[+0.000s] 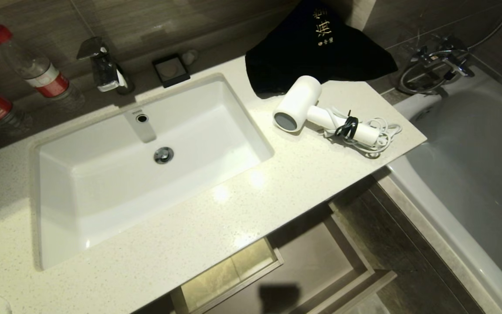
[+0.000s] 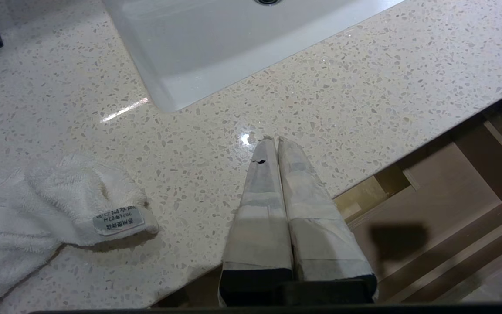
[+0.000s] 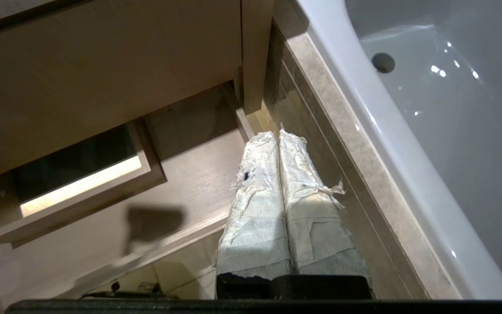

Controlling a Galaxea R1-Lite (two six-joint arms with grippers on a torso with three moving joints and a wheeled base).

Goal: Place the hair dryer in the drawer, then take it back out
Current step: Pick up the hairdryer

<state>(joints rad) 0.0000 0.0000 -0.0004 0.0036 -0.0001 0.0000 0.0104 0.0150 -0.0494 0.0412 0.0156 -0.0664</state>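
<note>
Head view
Hair dryer: one hair dryer (image 1: 307, 110) lies flat on the tabletop (image 1: 216, 218), between the sink (image 1: 146, 165) and the tabletop's end beside the bathtub (image 1: 473, 174).
Long axis: the handle runs toward the bathtub end; the barrel's grey round end faces the sink.
Cord: one white bundle, bound by a black tie, lies around the handle close to the tabletop's end edge.
Black cloth: one black cloth (image 1: 316, 48) lies behind the dryer, its edge touching the barrel.
Bottles: two bottles (image 1: 37, 69), red-labelled, stand behind the sink, well apart from the dryer.
Drawer: one drawer (image 1: 312, 261) stands pulled out below the front edge; its floor is bare.
Tools: neither is in this view.

Left wrist view
Left tool: the left tool (image 2: 273, 141) has its wrapped fingers pressed together, holding nothing, over the front strip of the tabletop.
Near the tool: the sink corner lies ahead; one white towel (image 2: 37, 209) lies to one side; the drawer shows beyond the edge on the other.

Right wrist view
Right tool: the right tool (image 3: 277, 135) is closed and empty, over the drawer's corner.
Margins: the bathtub rim runs just beside it; the boxed cutout at the drawer's back lies to the other side.
</note>
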